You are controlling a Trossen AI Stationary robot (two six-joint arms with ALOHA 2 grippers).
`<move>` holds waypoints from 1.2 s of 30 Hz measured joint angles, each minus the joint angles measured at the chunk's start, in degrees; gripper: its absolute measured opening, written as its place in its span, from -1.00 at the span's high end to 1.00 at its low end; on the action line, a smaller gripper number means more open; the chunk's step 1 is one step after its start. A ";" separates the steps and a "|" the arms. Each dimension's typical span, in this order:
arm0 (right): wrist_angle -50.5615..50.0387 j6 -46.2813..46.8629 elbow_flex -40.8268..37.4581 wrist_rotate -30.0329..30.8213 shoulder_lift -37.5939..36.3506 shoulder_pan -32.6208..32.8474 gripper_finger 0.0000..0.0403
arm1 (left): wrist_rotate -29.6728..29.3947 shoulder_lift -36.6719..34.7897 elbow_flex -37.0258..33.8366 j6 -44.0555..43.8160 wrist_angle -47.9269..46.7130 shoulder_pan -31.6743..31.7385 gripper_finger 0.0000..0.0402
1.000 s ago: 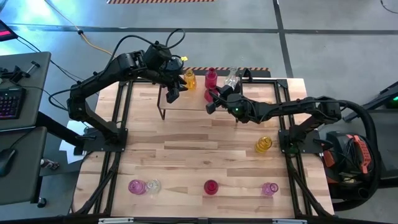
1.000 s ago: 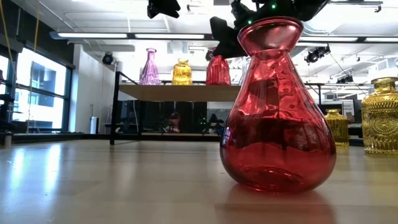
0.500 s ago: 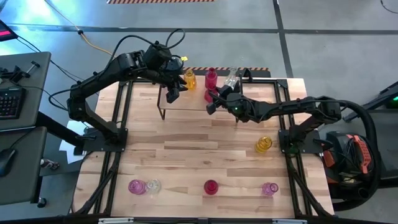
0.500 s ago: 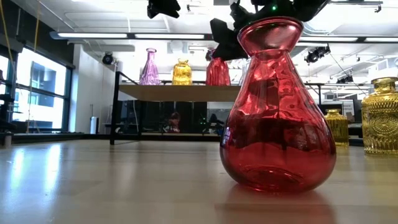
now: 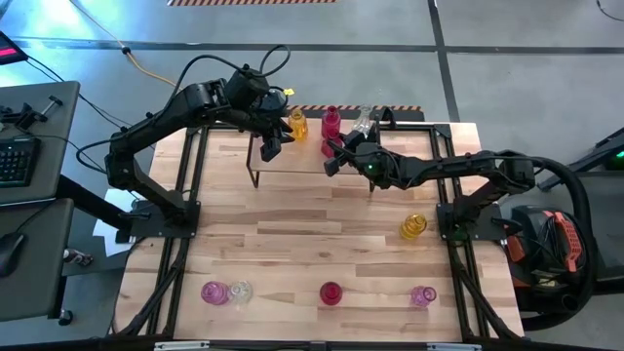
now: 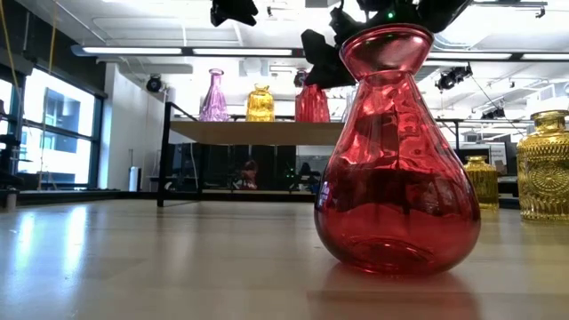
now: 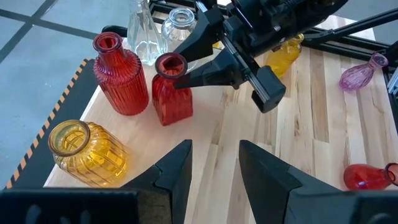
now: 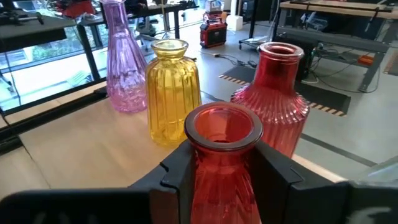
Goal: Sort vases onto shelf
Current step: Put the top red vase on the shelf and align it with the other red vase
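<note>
Four vases wait along the table's near edge, among them the front red vase [image 6: 396,151] that fills the low view; a loose amber vase [image 5: 413,226] stands farther in, towards the right arm's base; a purple and a clear one nearly touch, but the others are well apart, so an arm could likely come down on any one of those without brushing another.

Beyond them is the shelf [image 6: 258,132]; the right gripper [image 8: 224,155] reaches over it, its two fingers closed about the neck of the square red vase [image 7: 171,93], touching it on both sides, while the vase stands upright on the shelf top; a grip at the narrow neck probably keeps the body clear of its neighbours as it is set down.

The left gripper [image 7: 214,146] hovers above the shelf's left part, fingers part-way apart, empty; it seems to wait out of the way.

Farther back, a row: a pink vase [image 8: 121,62], an amber ribbed vase [image 8: 171,93], a ribbed red vase [image 8: 277,93] and clear vases [image 7: 144,31]; the ribbed red one is just beside the held one, so the fingers have little side room; the shelf's front strip is bare, the likelier way out.
</note>
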 joint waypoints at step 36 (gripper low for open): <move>2.85 0.03 0.04 -3.66 0.02 -0.61 0.08 | 0.02 0.00 0.00 -0.02 0.00 0.00 0.38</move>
